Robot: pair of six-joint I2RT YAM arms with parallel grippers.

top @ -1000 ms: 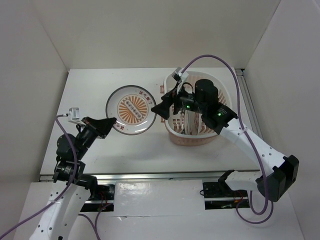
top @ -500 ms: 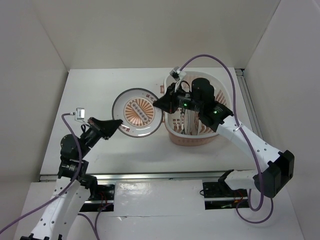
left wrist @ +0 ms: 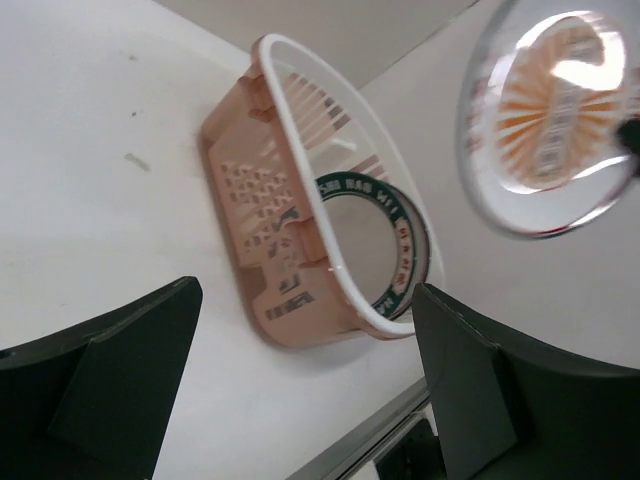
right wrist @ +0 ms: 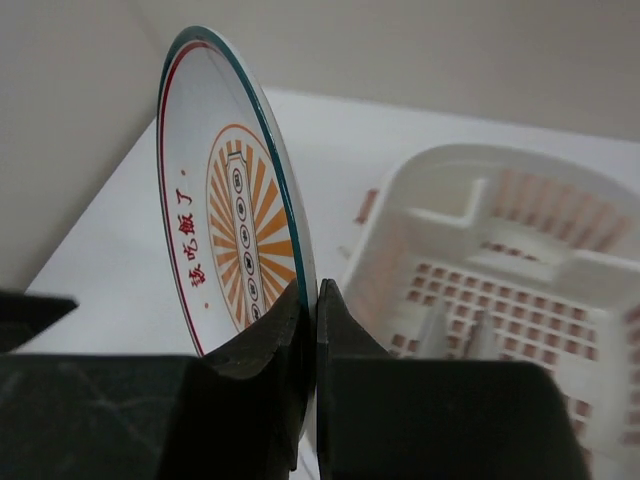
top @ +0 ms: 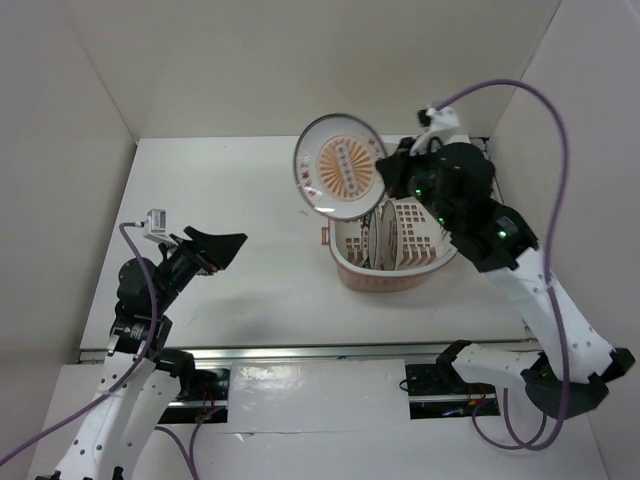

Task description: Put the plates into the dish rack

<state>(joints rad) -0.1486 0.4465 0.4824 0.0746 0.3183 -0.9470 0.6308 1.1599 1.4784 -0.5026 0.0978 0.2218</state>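
Your right tool [right wrist: 308,330] clamped on the rim of the sunburst plate [top: 340,180], aloft upper centre, up-left of the dish rack [top: 385,278] | left tool [top: 222,245] apart, empty, lower left | keep it upright, lower it edge-first beside the green-rimmed plate [left wrist: 368,250]

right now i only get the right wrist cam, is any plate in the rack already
observer: yes, the left wrist cam shows a green-rimmed plate standing on edge inside the rack
operator: where's the left hand
observer: top cam has the left hand open and empty, out left of the rack
operator: is my plate over the rack
observer: from above, the sunburst plate in the right hand overlaps only the rack's far-left corner
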